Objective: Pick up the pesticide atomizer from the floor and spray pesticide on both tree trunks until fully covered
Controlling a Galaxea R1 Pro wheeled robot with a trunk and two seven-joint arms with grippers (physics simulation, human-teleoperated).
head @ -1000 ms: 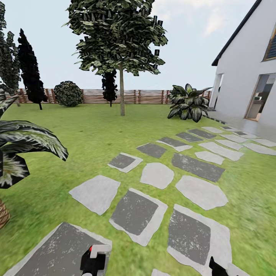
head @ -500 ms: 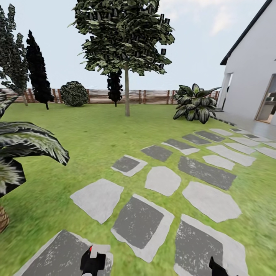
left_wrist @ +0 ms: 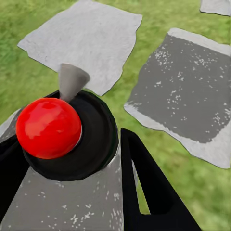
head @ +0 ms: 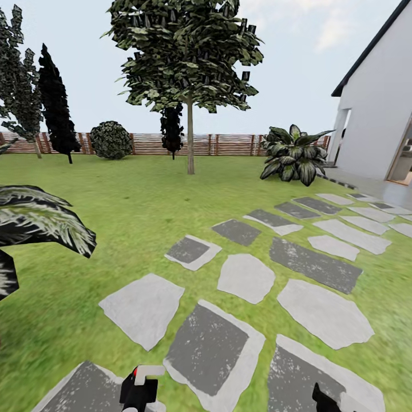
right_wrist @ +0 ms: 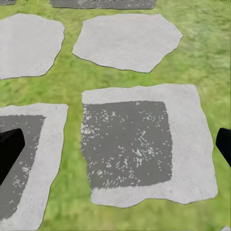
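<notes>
Left wrist view: left gripper (left_wrist: 72,159) clamps the atomizer (left_wrist: 65,139), nozzle forward, ready to spray. Right gripper (right_wrist: 115,144) hangs wide, empty, above the paving (right_wrist: 139,144). Head view puts the tree (head: 189,57), trunk (head: 190,140), at 12 o'clock, well away across the lawn (head: 126,200).

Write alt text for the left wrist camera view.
The left end effector grips the pesticide atomizer, its red knob and grey nozzle facing the camera. Beyond it lie grey paving stones set in green grass.
</notes>
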